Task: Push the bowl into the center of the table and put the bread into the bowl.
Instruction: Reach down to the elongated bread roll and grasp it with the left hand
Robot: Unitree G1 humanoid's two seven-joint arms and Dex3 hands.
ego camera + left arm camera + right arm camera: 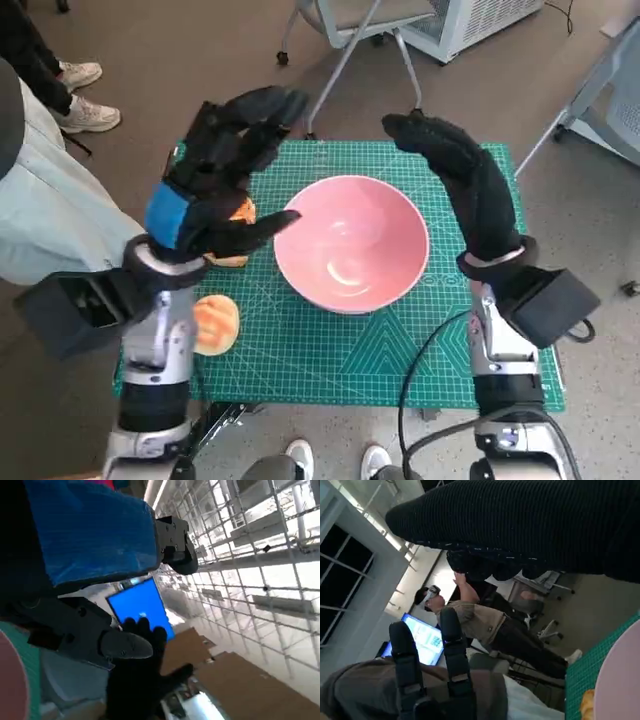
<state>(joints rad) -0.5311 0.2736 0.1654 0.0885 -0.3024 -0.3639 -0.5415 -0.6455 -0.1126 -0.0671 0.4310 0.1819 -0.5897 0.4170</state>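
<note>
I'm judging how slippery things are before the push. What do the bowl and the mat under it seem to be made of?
The pink bowl looks like glazed ceramic or glossy plastic: smooth, with bright highlights inside; which of the two cannot be told. The green mat looks like a rubbery or vinyl cutting mat: flat, matte, printed with pale grid lines. Neither hand touches the bowl.

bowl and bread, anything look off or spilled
Nothing spilled or damaged. The pink bowl sits upright and empty near the middle of the green mat. Two bread pieces lie outside it: one on the mat, another partly hidden under the left hand.
</note>
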